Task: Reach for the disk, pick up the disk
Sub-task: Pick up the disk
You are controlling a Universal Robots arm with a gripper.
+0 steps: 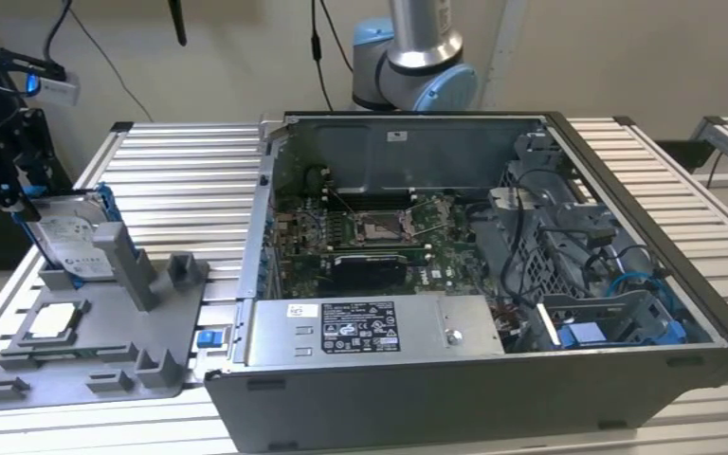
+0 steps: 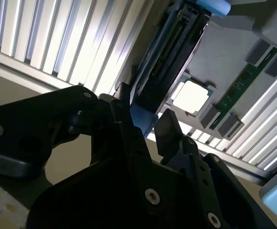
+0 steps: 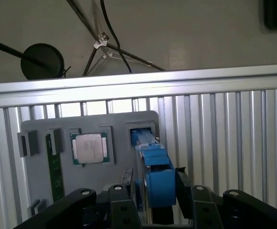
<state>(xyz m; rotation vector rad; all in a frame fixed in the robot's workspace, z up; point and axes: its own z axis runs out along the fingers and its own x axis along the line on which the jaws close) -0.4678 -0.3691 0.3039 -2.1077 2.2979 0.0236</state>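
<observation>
**Jaws astride the disk, disk in its slot**

Your disk [image 1: 67,237] stood on end in a slot at the far end of the grey fixture [image 1: 99,355]. Its long axis ran up out of the fixture, close to upright with a slight lean. The labelled silver face was turned toward the exterior camera, and the blue caddy framed its top and side edges. In the first wrist view you saw it edge-on, a narrow blue band rising from the slot toward the camera.

You had the black wrist hanging over that same end of the fixture, pointing down at it. The jaws sat one on either side of the caddy's upper edge, and both wrist views showed blue plastic between them. You could not tell from these views whether they pressed on the caddy or merely flanked it.

The arm's [image 1: 417,57] grey and blue base joint stood well apart from the fixture, beyond the computer case [image 1: 465,398].

You had one disk, one arm and one fixture. In the fixture, one square chip [image 1: 56,322] lay flat in a pocket just beside the disk's slot, and one green board strip [image 3: 55,167] lay beside the chip. One open case sat to the exterior view's right of the fixture. All of it rested on the slatted metal table [image 1: 174,161].
</observation>
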